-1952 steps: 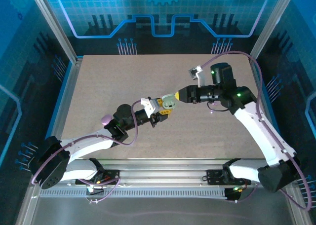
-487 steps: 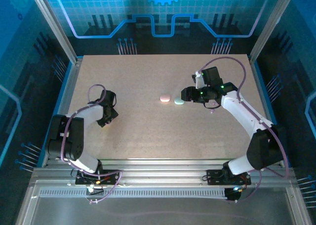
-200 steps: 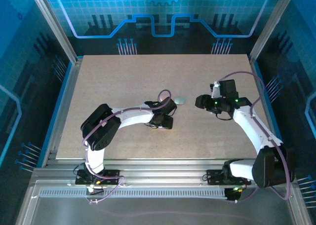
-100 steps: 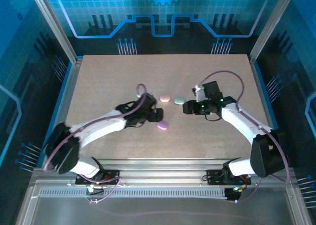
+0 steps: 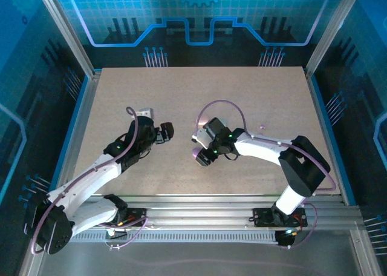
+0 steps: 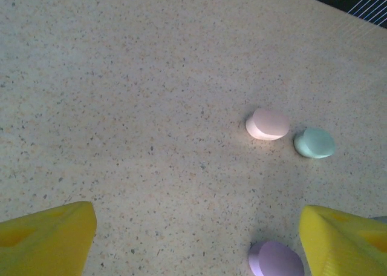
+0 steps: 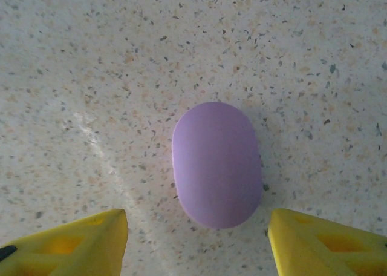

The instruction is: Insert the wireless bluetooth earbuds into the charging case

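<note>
Although the worktop (image 5: 121,94) holds three cases, your pincers grip none — left pincer (image 6: 196,227) wide, right pincer (image 5: 202,157) parted astride the purple case (image 7: 217,164), not touching. Pink case (image 6: 268,124) and green case (image 6: 314,143) lie side by side; a pale earbud-like speck (image 5: 261,127) lies well apart.

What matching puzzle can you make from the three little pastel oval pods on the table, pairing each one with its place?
Things:
1. pink oval plastic case
2. mint-green oval plastic case
3. purple oval plastic case

Places:
A. lying below and between the open jaws of the right arm
B. right one of the close pair in the left wrist view
C. left one of that close pair

Pairs: 1-C, 2-B, 3-A
</note>
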Motion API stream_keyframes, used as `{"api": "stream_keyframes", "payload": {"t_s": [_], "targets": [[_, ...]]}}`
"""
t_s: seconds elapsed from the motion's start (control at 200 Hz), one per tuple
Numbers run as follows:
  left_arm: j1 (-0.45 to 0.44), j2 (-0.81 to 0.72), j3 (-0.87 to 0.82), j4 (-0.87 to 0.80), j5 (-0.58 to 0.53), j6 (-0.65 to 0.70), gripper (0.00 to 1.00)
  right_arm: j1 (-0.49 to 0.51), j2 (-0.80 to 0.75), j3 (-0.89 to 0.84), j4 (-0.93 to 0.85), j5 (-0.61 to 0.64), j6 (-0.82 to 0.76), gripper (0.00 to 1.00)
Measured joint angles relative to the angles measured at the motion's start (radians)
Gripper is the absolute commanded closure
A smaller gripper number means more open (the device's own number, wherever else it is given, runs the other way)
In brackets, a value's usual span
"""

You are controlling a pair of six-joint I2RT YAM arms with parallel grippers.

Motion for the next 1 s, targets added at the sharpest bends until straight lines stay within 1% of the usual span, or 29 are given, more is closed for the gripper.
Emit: {"api": "stream_keyframes", "payload": {"t_s": [0.12,0.29,0.47,0.725,0.88,1.001], "targets": [[0.0,-0.019,-0.017,0.023,-0.005,0.016,0.12,0.005,0.018,0.003,0.0,-0.001,-0.06,0.35],[0.002,-0.021,-0.024,0.024,-0.006,0.022,0.12,0.013,0.048,0.009,0.005,0.02,-0.105,0.35],[0.002,-0.023,-0.024,0.031,-0.006,0.024,0.12,0.013,0.096,0.05,0.008,0.024,-0.135,0.39],[0.006,-0.023,-0.026,0.033,-0.006,0.039,0.12,0.013,0.126,0.061,0.011,0.018,-0.158,0.39],[0.006,-0.023,-0.034,0.046,-0.006,0.041,0.13,0.013,0.148,0.065,0.012,0.0,-0.172,0.46],[0.006,-0.023,-0.037,0.049,-0.006,0.042,0.14,0.012,0.163,0.068,0.016,-0.004,-0.186,0.55]]}}
